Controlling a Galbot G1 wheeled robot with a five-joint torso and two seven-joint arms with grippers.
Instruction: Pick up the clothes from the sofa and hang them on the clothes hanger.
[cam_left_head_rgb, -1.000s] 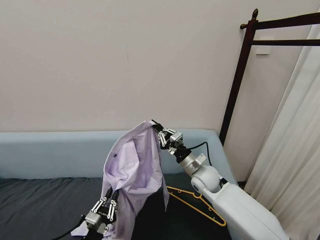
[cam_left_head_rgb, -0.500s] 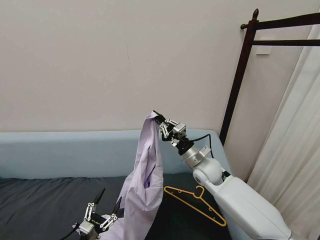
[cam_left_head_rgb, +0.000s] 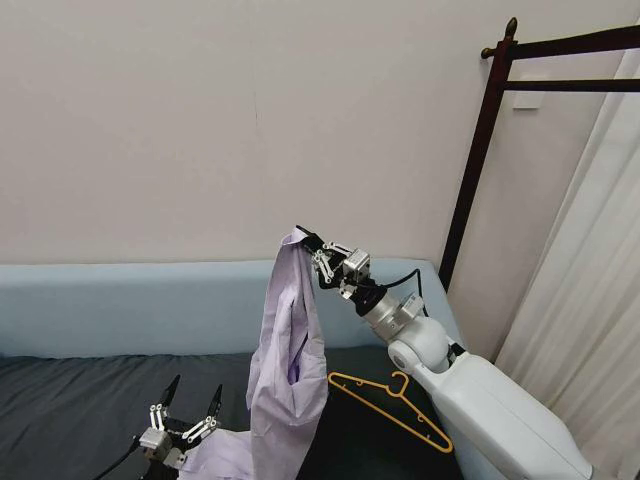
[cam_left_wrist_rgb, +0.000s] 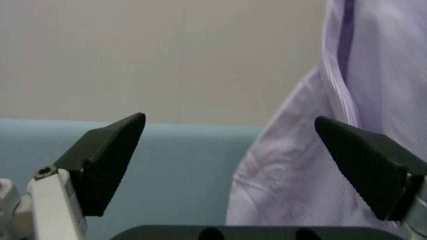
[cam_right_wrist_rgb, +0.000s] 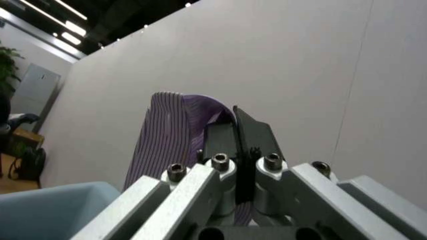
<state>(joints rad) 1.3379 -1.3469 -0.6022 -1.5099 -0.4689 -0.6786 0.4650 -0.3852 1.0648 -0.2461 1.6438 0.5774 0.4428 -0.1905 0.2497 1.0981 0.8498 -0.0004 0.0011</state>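
Lilac and finely striped, the shirt (cam_left_head_rgb: 290, 350) hangs in the air above the sofa, pinched by a fold at its top edge and falling in a long narrow drape, with its lower end gathered on the dark grey seat cushion (cam_left_head_rgb: 70, 410). The right tool (cam_left_head_rgb: 312, 250) has that top fold: its two black fingers are pressed together on the cloth, and the right wrist view shows the striped fabric (cam_right_wrist_rgb: 170, 130) bunched over the closed right tool (cam_right_wrist_rgb: 237, 127). The right arm reaches up and leftward from the lower right to hold it there, in front of the pale blue sofa backrest (cam_left_head_rgb: 100, 305). The left tool (cam_left_head_rgb: 192, 392) sits low over the seat cushion, just beside the bottom of the shirt, its fingers spread wide and gripping nothing. In the left wrist view the shirt (cam_left_wrist_rgb: 373, 75) hangs beyond one finger of the left tool (cam_left_wrist_rgb: 228, 121), with the backrest (cam_left_wrist_rgb: 187, 175) behind. A yellow wire hanger (cam_left_head_rgb: 420, 420) lies on the seat below the right arm. A dark wooden clothes rack (cam_left_head_rgb: 480, 150) stands well apart, off the sofa's right end, beside a white curtain (cam_left_head_rgb: 580, 300).
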